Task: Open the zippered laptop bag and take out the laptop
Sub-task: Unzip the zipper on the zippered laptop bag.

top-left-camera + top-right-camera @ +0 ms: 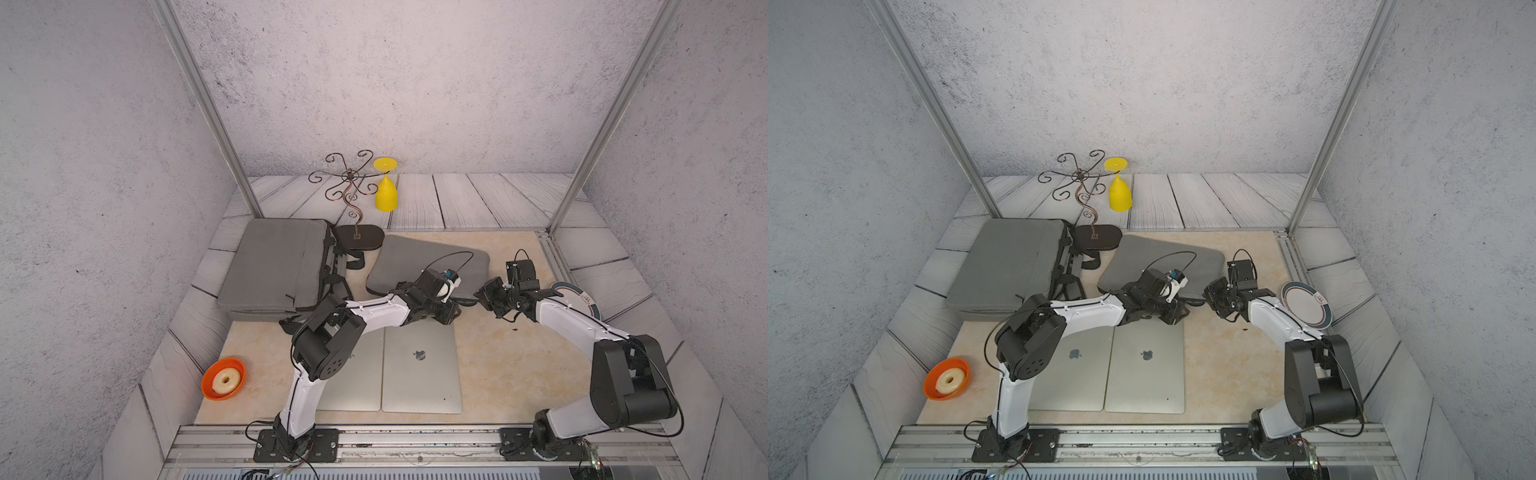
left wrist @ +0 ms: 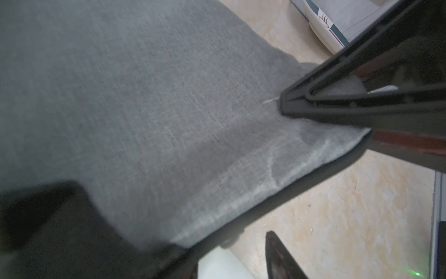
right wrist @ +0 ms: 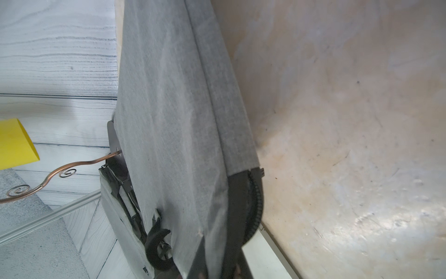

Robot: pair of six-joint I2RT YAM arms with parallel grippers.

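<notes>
The laptop bag [image 1: 432, 259] lies just past the table's [image 1: 498, 353] centre toward 12 o'clock, with its near edge raised. The right fingers [image 3: 196, 269] are pinching its 4 o'clock corner by the zipper end. The left fingers [image 2: 313, 106] are spread, one on the fabric, one off the near edge. Two silver laptops [image 1: 419, 374] fill 6 o'clock, just below that edge. There's bare table at 4 o'clock, a plate [image 1: 582, 301] at 3 and a strapped bag [image 1: 274, 266] at 10.
</notes>
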